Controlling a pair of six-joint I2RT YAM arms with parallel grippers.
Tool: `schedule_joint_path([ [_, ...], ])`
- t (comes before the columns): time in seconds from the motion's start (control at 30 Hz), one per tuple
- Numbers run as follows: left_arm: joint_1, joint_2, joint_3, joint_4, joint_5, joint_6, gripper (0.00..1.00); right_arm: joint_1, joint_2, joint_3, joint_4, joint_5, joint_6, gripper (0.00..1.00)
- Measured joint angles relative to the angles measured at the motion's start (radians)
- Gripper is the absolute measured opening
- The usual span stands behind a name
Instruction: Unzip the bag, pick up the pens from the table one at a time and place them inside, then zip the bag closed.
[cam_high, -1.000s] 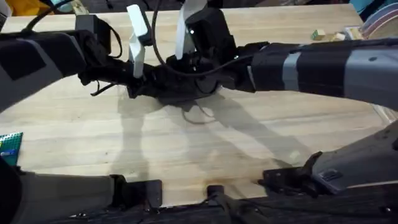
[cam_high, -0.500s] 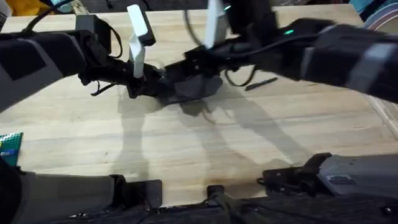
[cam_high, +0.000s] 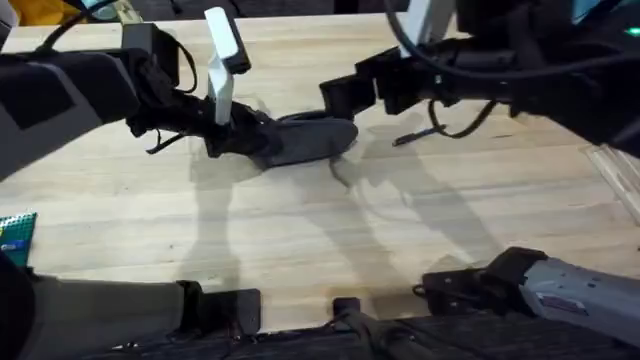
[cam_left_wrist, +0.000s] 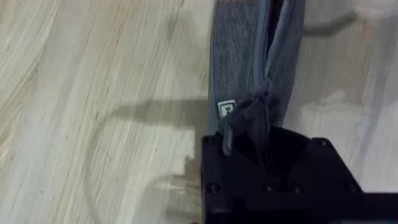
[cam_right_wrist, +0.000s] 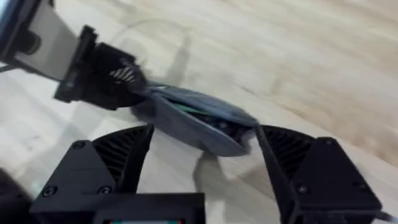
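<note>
Pinching one end of the soft, dark grey felt pouch (cam_high: 305, 140), the left gripper (cam_high: 243, 132) anchors it; the right gripper (cam_high: 340, 95) hangs wide open, empty, just beyond the opposite end.

Even overhead light throws soft shadows on the pale wooden plank counter (cam_high: 300, 220); the right-wrist view is motion-blurred.

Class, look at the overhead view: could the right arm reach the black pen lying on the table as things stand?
Probably yes. The right pincer is open and holds nothing, and the pen lies bare on the table just beneath that arm, apart from the bag.
</note>
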Motion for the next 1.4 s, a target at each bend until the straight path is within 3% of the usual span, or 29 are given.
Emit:
schedule_joint_path([
  [0.1, 0.0, 0.0, 0.0, 0.0, 0.0, 0.0, 0.045, 0.0, -0.034, 0.0, -0.001, 0.062, 0.005, 0.998],
  [0.13, 0.0, 0.0, 0.0, 0.009, 0.0, 0.004, 0.369, 0.0, -0.061, 0.0, -0.001, 0.116, 0.026, 0.998],
  [0.17, 0.0, 0.0, 0.0, 0.011, 0.0, 0.004, 0.543, -0.001, -0.07, 0.0, 0.0, 0.138, 0.039, 0.998],
  [0.27, 0.0, 0.0, 0.0, 0.011, 0.0, 0.002, 0.952, -0.002, -0.082, 0.0, 0.0, 0.189, 0.074, 0.998],
  [0.3, 0.0, 0.0, 0.0, 0.011, 0.0, 0.003, 0.982, -0.002, -0.084, 0.0, 0.001, 0.201, 0.085, 0.998],
  [0.53, 0.0, 0.0, 0.0, 0.012, -0.001, 0.004, 0.992, -0.004, -0.085, 0.0, 0.002, 0.276, 0.177, 0.998],
  [0.87, 0.0, -0.027, 0.009, 0.022, -0.04, 0.004, 0.992, -0.005, -0.084, 0.0, -0.014, 0.497, 0.494, 0.998],
  [1.13, 0.0, -0.199, 0.051, 0.024, -0.118, 0.004, 0.992, -0.008, -0.085, 0.0, -0.184, 0.739, 0.865, 0.998],
  [1.4, 0.0, -0.24, 0.053, 0.033, -0.148, 0.004, 0.992, -0.055, -0.053, 0.0, -0.298, 0.822, 1.044, 0.998],
])
